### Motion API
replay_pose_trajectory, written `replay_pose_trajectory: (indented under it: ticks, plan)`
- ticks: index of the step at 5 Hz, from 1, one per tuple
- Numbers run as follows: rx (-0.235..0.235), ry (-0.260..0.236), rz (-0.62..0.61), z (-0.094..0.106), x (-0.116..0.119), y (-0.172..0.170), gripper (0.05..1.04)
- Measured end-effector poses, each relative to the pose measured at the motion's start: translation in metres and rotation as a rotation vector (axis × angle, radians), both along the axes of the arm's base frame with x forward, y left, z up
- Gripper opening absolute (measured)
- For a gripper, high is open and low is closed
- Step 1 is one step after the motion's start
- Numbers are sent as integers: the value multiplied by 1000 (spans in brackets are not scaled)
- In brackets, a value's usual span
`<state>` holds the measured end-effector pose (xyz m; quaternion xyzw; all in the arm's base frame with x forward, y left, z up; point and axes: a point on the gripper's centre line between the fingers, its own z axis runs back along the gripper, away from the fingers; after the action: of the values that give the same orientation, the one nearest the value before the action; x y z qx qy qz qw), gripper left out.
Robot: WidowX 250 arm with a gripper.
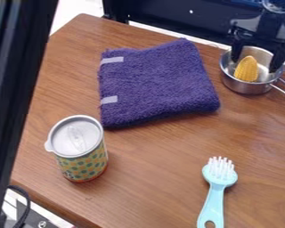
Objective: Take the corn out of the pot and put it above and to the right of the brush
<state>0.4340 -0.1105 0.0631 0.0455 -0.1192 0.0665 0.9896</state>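
We're seeing the black pincer [257, 57] hanging over the metal pot [247, 88], upper right. It's standing open, its 2 fingers spreading apart, 1 over the pot's left side, 1 over its right. Yellow corn [246, 69] is sitting inside the pot, between those fingers but not being gripped; it's leaning on the pot's inner wall, tip up. We're marking the pot's wire handle [282, 88] as pointing to the lower right.

Light blue brush [213, 200] is lying at the lower right of the wooden desk [156, 173], white bristles facing up, handle running toward the near edge. Purple towel [156, 84] is lying folded left of the pot, showing 2 pale strips on its left side. We're logging 1 patterned, lidded cup [83, 162] as standing upright, lower left, near the towel.
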Motion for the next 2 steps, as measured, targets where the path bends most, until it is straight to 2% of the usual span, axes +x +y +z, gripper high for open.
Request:
replay_pose_trajectory:
  ticks: [1,2]
  plan:
    - [0,-21,14,-1,3,1,999]
    - [4,-9,24,-11,3,4,999]
